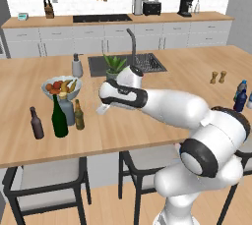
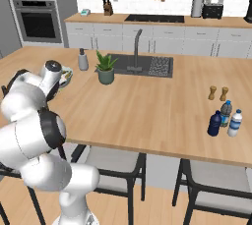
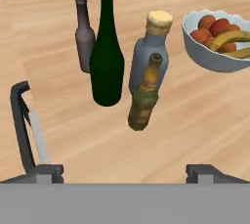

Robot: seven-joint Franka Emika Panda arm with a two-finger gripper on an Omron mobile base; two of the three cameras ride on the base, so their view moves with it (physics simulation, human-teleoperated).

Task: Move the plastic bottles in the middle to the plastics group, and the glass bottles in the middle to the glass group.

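**A:** Where do your jaws stand?

**B:** Spread wide, gripping nothing, hovering above the table (image 3: 195, 120). Ahead of them the green wine bottle (image 3: 106, 56) and the amber beer bottle (image 3: 144, 96) stand upright, close beside the brown bottle (image 3: 85, 32) and the stoppered grey-blue flask (image 3: 149, 54). You'd judge both glass bottles already sit with their group, just short of the fruit bowl (image 3: 215, 61).

**A:** And the plastic one?

**B:** The navy bottle (image 2: 214, 124) is far off to the side of your jaws, upright, just beside the blue water bottle (image 2: 226, 113) and a pale bottle (image 2: 235, 123). Likely it's sorted too, so little remains.
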